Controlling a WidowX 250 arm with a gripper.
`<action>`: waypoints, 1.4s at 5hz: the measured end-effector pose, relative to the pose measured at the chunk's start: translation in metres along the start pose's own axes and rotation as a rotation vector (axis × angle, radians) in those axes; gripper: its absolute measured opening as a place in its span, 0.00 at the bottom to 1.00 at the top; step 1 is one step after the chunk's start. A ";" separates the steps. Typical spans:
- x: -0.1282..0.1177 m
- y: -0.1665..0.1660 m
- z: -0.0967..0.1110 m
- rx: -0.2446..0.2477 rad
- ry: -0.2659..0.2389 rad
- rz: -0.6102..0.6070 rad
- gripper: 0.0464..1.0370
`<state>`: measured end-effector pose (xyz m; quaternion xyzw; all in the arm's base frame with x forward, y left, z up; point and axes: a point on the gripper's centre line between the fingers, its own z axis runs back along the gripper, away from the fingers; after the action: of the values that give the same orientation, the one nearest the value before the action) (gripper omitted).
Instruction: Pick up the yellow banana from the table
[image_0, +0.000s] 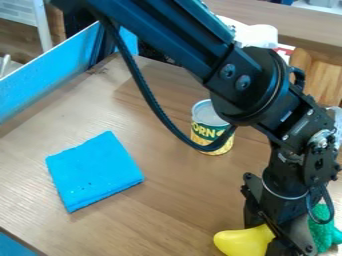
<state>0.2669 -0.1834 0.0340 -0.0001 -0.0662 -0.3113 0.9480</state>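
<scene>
Yellow smooth, bulbous toy (235, 242) at the near edge, closer to the camera than the corn can (202, 132) and off to its right, partly behind the black hand (286, 239). On the hand's other side, a green rough-surfaced toy (323, 229), likewise nearer than the can and farther right. Joined to the yellow one or separate: impossible to tell. Hand low over the counter (170, 200), right beside both; whether open, closed or gripping, cannot tell. Blue folded cloth (95, 171) flat on the counter, left of the can and a little nearer. Can upright, with the arm's drooping cable (155, 106) across its front in the view; contact uncertain.

Likeliest trouble, as judged from here: yellow toy squirting or rolling away from a poorly centred squeeze, because of its smooth, rounded sides. Also possible: green toy nudged along by the hand, being so close. Another risk: can tipped or dragged by the loose cable during a wide swing of the arm (157, 35).

Count: one yellow toy, one green toy, one can, one cloth, one large cable loop, one arm, one hand.
</scene>
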 end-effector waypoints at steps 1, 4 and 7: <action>0.002 0.001 0.008 0.005 -0.018 0.000 0.56; -0.003 0.076 0.117 -0.015 -0.257 0.167 0.56; -0.065 0.214 0.102 0.069 -0.205 0.542 0.56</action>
<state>0.3286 0.0321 0.1356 -0.0169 -0.1698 -0.0424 0.9844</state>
